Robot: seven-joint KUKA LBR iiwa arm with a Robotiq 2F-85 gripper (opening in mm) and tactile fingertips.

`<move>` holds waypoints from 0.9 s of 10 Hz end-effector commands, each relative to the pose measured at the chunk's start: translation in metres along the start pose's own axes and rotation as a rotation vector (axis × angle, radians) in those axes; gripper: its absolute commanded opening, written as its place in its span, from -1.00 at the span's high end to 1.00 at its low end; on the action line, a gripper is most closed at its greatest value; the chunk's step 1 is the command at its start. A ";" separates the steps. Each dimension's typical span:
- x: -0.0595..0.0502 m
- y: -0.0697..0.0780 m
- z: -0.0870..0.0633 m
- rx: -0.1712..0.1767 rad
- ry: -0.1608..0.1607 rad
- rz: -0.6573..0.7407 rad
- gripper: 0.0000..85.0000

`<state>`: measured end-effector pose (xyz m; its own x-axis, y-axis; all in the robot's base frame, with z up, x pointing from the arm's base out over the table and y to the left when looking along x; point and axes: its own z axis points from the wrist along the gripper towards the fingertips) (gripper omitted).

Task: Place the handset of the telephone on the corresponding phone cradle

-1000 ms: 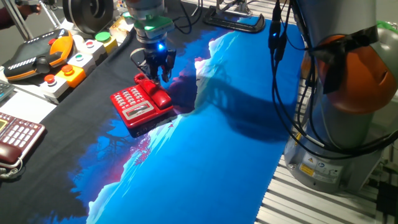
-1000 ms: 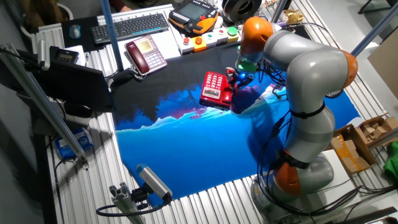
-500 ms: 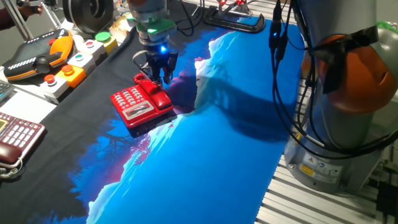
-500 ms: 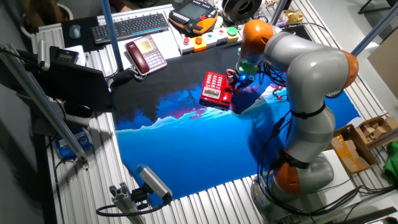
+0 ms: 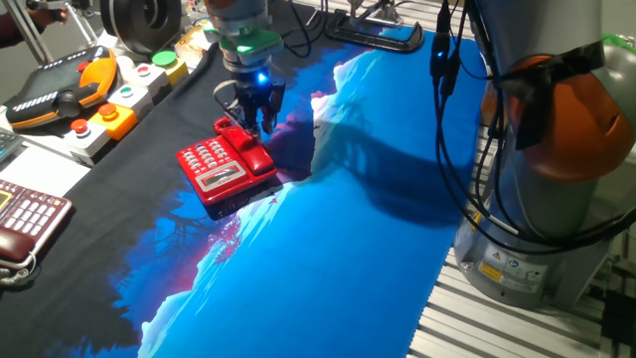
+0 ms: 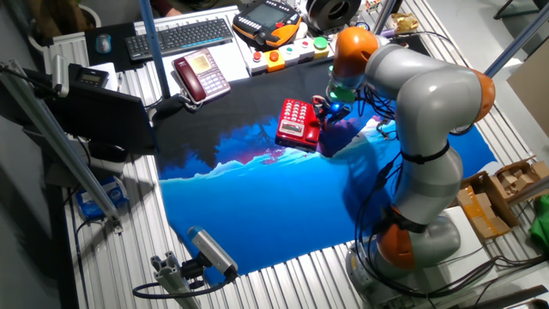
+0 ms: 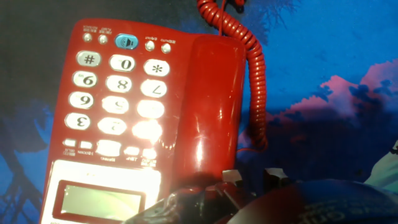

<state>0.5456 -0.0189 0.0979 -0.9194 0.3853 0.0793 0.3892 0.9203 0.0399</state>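
The blue and black printed cloth [image 5: 328,229] covers the table, and on it sits the telephone [image 5: 221,169], bright red with pale keys. The handset [image 7: 208,112] lies along the phone cradle [image 7: 231,165] beside the keypad, apparently seated, its coiled cord [image 7: 252,81] trailing off alongside. The gripper [image 5: 256,121] hovers just over one end of it; whether its fingers grip anything I cannot tell. The receiver looks light, rigid, glossy and likely slippery, best pinched across its narrow middle.

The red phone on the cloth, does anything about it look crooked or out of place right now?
Nothing stands out. The handset lies straight along the phone cradle beside the keypad of the telephone, its coiled cord trailing off one side. The gripper hovers just above it.
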 end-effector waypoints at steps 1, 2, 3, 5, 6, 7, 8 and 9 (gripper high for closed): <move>0.001 0.000 -0.002 0.000 0.002 0.001 0.33; 0.001 0.001 -0.004 0.003 0.001 0.002 0.33; 0.002 0.001 -0.006 0.004 0.004 0.002 0.38; 0.002 -0.001 -0.014 0.008 0.005 0.001 0.56; 0.002 -0.002 -0.019 0.010 0.006 -0.002 0.70; 0.001 -0.003 -0.025 0.012 0.009 -0.006 0.93; 0.001 -0.003 -0.030 0.020 0.007 -0.009 0.98; 0.000 -0.004 -0.034 0.026 0.003 -0.013 0.98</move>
<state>0.5456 -0.0250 0.1325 -0.9243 0.3732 0.0796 0.3754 0.9268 0.0138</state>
